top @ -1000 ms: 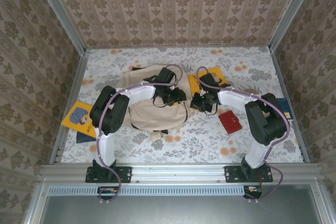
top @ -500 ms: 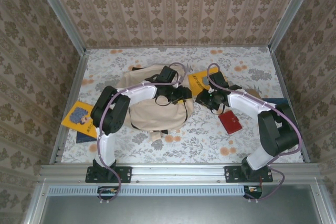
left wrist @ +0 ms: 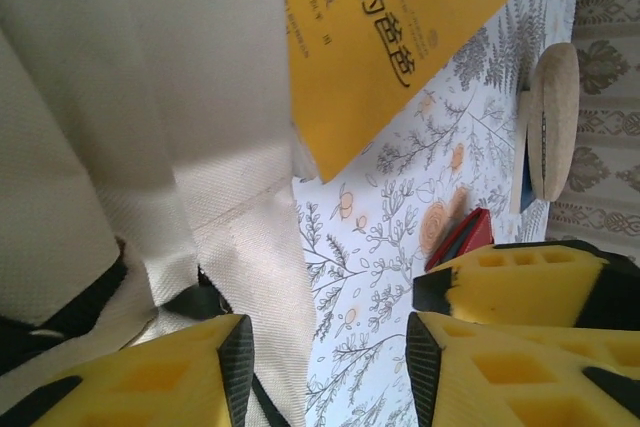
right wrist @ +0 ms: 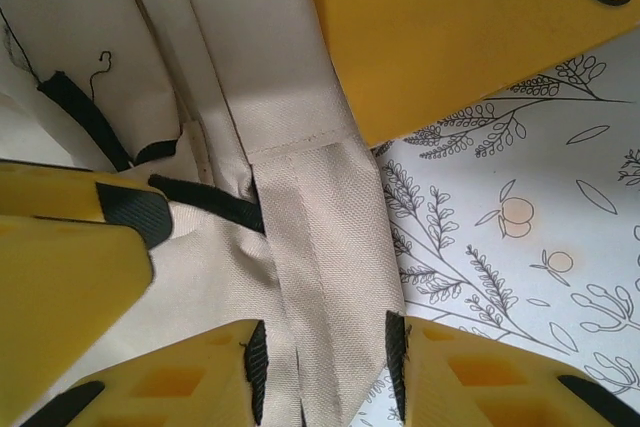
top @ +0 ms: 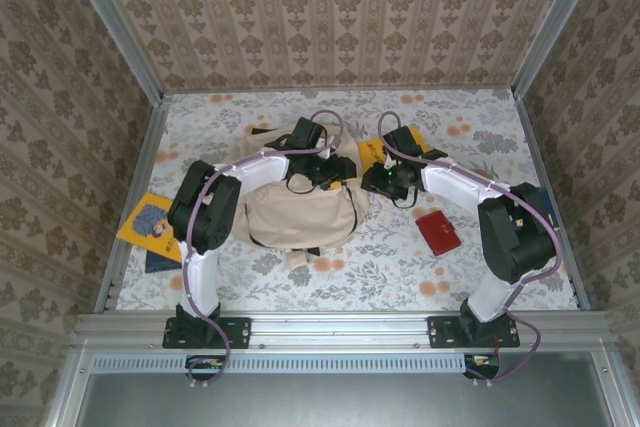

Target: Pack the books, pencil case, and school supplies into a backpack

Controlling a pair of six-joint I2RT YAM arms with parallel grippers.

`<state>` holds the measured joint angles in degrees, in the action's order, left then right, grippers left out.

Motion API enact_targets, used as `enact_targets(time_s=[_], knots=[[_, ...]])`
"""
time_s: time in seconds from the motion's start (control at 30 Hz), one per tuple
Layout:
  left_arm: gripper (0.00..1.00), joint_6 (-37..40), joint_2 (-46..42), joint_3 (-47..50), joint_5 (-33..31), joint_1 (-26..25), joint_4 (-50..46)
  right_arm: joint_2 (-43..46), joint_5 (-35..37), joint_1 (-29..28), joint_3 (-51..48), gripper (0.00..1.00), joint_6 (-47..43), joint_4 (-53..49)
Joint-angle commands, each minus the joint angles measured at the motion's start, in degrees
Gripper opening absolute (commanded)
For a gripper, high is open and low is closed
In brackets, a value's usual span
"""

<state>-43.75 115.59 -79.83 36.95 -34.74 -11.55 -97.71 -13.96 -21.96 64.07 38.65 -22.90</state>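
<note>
The cream backpack lies mid-table. Its right edge sits beside my left gripper, which is open over the fabric edge and bare tablecloth. My right gripper is open too, with a flat strip of backpack fabric lying between its jaws. From above, the left gripper and right gripper nearly meet at the bag's right side. One yellow book lies just behind them, also as the yellow book and yellow book. Another yellow book rests on a dark blue book at the left.
A red pouch lies right of the backpack, its edge showing as the red pouch. A beige round disc stands beyond it. A dark blue item sits at the right rail. Patterned walls close off three sides.
The right gripper's jaws have widened and it has shifted slightly back at the backpack's edge. The left gripper moved slightly toward the back.
</note>
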Motion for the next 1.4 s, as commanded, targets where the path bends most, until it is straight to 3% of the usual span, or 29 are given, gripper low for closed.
enact_targets(time_s=[0.0,0.3,0.53,0.93,1.37], knots=[[0.5,2.67,-2.06,-1.3,0.25,2.67,-3.94,-1.63,0.88,-1.56,3.47,0.41,-3.87,-3.87],[0.55,4.0,-12.62,6.73,-7.12,13.64,-9.24,-10.51,15.62,-10.55,16.27,0.47,-20.27,-16.06],[0.49,5.86,-8.06,4.39,-9.98,13.79,-11.49,-14.96,18.97,-13.12,21.19,0.53,-30.43,-14.68],[0.37,8.0,5.62,-10.58,-15.42,11.54,-16.07,-21.82,19.22,-13.03,27.48,0.4,-37.12,-14.35],[0.33,9.07,10.89,-12.34,-19.64,12.07,-19.81,-17.99,24.94,-12.41,22.76,0.13,-36.51,-8.22]])
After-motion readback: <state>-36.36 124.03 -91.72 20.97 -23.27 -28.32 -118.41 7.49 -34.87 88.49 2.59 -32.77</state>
